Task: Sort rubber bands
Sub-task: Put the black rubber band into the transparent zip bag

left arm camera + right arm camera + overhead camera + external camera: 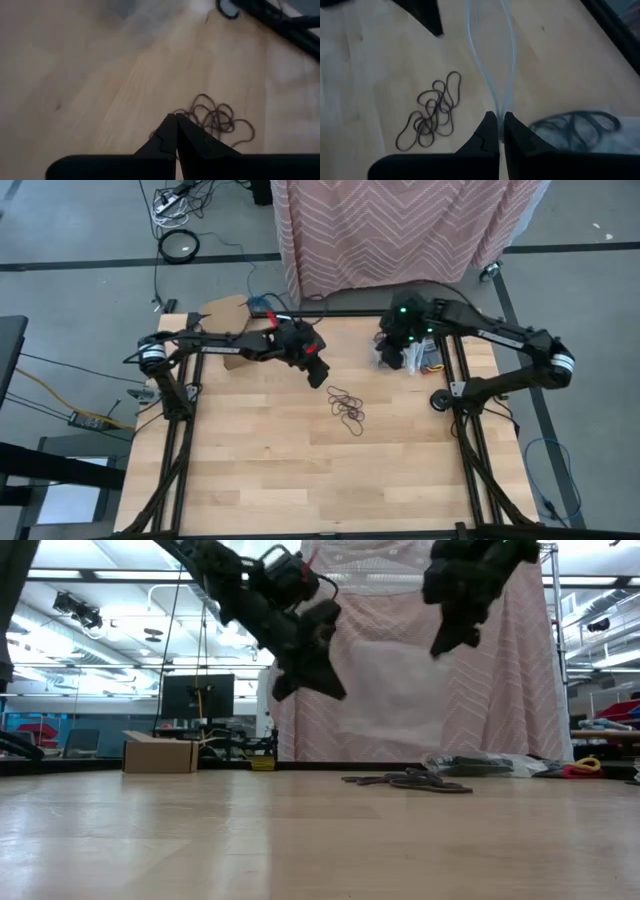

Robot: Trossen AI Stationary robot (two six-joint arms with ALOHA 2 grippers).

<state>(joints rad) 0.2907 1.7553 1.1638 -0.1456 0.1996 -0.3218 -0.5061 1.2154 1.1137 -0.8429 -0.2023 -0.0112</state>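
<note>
Rubber bands (pixel 347 408) lie tangled mid-table on pale wood planks (pixel 260 470). Left gripper (pixel 316 373) hangs pinched together, empty, just beside them. Right gripper (pixel 392 358) clamps a clear plastic bag (pixel 490 60) at the back edge. Pink chevron cloth (pixel 400 230) drapes behind; grey floor around

The colours of the tangled thin rubber bands (pixel 347 408) near the wooden table's (pixel 250 470) middle are dark.

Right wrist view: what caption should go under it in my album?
Right gripper pinches a clear bag above tangled rubber bands.
</note>
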